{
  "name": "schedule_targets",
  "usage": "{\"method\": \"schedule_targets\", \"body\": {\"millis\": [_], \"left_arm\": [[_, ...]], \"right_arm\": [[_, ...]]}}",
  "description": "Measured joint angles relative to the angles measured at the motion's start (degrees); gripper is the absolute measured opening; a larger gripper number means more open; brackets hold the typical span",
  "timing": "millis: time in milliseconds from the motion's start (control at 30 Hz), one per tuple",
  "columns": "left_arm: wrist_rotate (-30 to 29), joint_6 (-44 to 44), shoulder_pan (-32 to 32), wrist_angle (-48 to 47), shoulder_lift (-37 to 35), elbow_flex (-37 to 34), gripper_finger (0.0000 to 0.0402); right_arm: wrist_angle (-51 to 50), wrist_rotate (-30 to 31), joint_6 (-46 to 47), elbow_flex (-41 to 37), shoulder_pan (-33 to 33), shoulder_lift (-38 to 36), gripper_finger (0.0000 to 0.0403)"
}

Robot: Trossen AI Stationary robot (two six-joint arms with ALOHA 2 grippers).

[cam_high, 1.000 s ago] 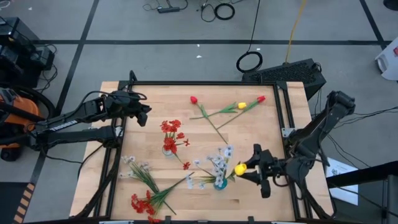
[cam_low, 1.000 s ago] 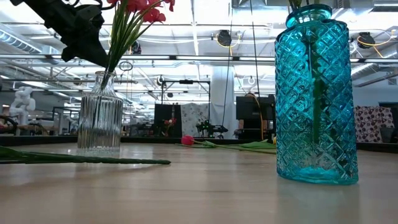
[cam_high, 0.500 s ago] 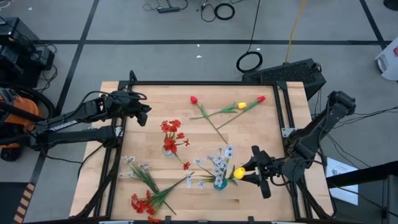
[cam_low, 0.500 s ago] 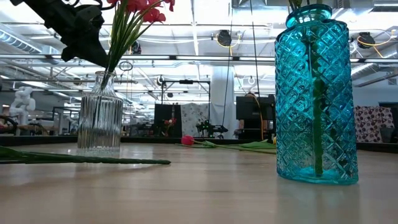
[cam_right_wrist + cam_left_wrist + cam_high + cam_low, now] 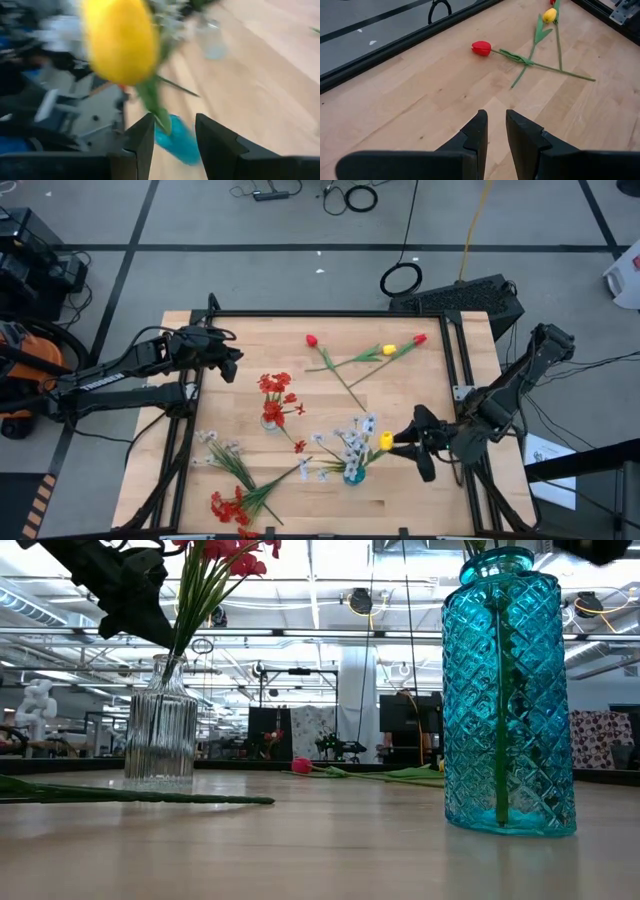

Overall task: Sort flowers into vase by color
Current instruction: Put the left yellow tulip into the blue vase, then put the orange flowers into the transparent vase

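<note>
Wooden tabletop [image 5: 400,395] edged by a black frame [image 5: 330,313]. On the floor beyond the far edge: a coiled black cable [image 5: 401,279] beside a yellow cable [image 5: 472,230], with more cable loops [image 5: 360,197] farther off. An orange-and-black machine [image 5: 25,365] stands at far left. White papers [image 5: 547,452] lie at right.

left gripper [image 5: 237,362] hovers w/ jaws narrow, right gripper [image 5: 406,446] jaws apart, hovering too.
</note>
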Motion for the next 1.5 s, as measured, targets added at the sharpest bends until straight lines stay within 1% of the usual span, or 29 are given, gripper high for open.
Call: {"method": "schedule_targets", "body": {"millis": [133,233,300,367,433,533,633,700,967,1167,1300,1433,1500], "left_arm": [[0.0,0.0,0.0,0.0,0.0,0.0,0.0074],[0.0,0.0,0.0,0.0,0.0,0.0,0.0074],[-0.1,0.0,0.0,0.0,0.0,0.0,0.0074],[-1.0,0.0,0.0,0.0,0.0,0.0,0.0074],[-2.3,0.0,0.0,0.1,0.0,0.0,0.0074],[-4.3,0.0,0.0,0.2,0.0,0.0,0.0074],[-6.0,-1.6,0.0,0.2,0.0,0.0,0.0074],[-6.5,-3.0,0.0,0.2,0.0,0.0,0.0074],[-9.0,-2.4,0.1,0.1,0.0,0.0,0.0074],[-9.1,-1.6,0.2,-0.1,0.0,0.0,0.0074],[-8.7,-1.6,0.2,-0.3,0.0,0.0,0.0074],[-8.5,-1.7,0.2,-3.7,0.0,0.0,0.0074],[-8.0,-3.3,0.2,-6.3,0.0,0.0,0.0074]], "right_arm": [[-11.2,0.0,10.3,0.0,-3.2,-0.1,0.0133],[-20.7,-0.3,21.7,0.0,-5.8,-0.1,0.0123],[-26.9,-0.4,30.2,0.0,-7.3,-0.1,0.0111],[-32.5,-0.5,36.4,0.0,-8.7,0.0,0.0095],[-36.1,-0.6,40.3,0.0,-10.0,-0.1,0.0078],[-37.7,-0.3,43.9,0.0,-12.5,-0.1,0.0046],[-37.5,-0.1,44.2,0.0,-15.6,0.1,0.0012],[-36.4,-0.1,43.0,0.0,-17.7,0.6,0.0004],[-30.0,-0.1,37.6,0.0,-26.4,2.6,0.0002],[-25.6,-0.3,34.9,0.0,-31.4,4.1,0.0001],[-21.4,-0.5,30.7,0.0,-34.4,5.9,0.0001],[-17.0,-1.3,26.6,0.0,-37.3,7.9,0.0001],[-15.9,-3.7,25.6,0.0,-39.0,8.7,0.0001]]}}
